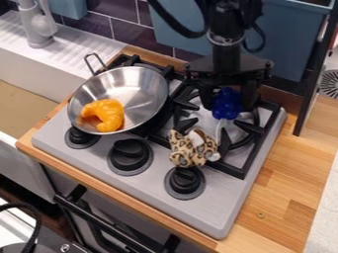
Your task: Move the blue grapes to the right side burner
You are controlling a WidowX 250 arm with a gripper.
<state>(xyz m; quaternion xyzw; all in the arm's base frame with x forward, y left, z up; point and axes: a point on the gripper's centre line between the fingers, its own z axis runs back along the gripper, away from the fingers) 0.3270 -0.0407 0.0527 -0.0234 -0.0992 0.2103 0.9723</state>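
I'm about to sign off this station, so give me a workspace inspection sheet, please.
Surface: gray stovetop with black grates, set in a wooden counter.
Job's things: blue grapes at the gripper, over the rear of the right burner.
Clutter: leopard-print plush at the right burner's front left; steel pan at left, orange croissant-shaped item inside.
Gripper: hangs over the right burner; grip uncertain.
Cables: black cable looping beside the arm.
Surroundings: sink and faucet at left; dark tiled wall behind.

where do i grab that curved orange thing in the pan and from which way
Probably across the thick bend of the orange piece, coming straight down from above: it lies low inside the pan, whose raised wall would likely hinder a sideways approach.
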